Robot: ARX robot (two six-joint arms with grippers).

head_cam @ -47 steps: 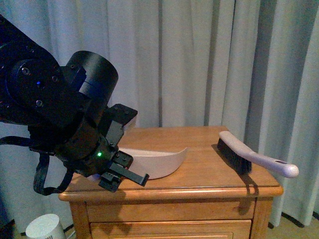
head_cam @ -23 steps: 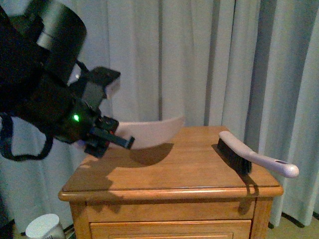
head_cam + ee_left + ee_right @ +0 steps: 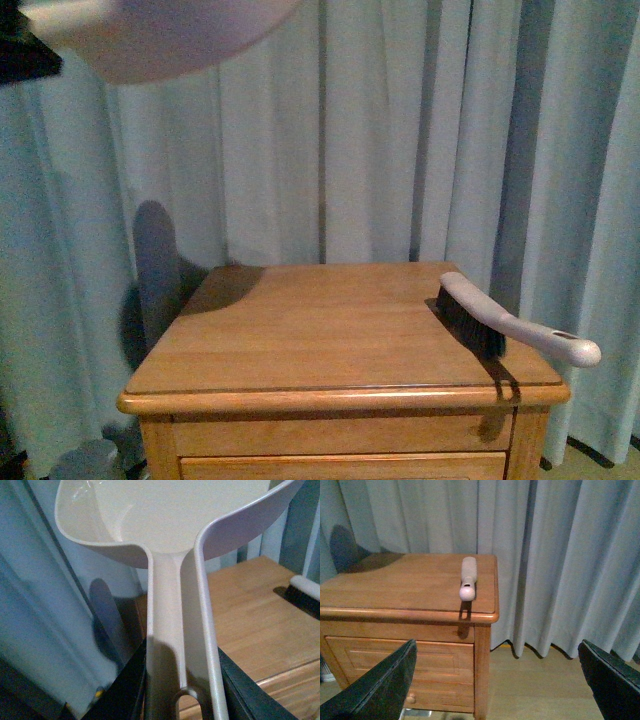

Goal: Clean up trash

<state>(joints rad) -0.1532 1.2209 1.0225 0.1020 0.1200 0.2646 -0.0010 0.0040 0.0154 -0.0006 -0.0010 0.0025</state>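
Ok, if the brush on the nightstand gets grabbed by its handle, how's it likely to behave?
The brush looks like rigid plastic, so probably stiff and light. Its smooth, rounded handle may slip when grasped. Resting on dark bristles on the nightstand, it would likely slide rather than roll if pushed.

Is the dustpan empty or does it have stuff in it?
Empty, as far as shows: the left wrist view sees a bare inside of the dustpan, its far edge cut off.
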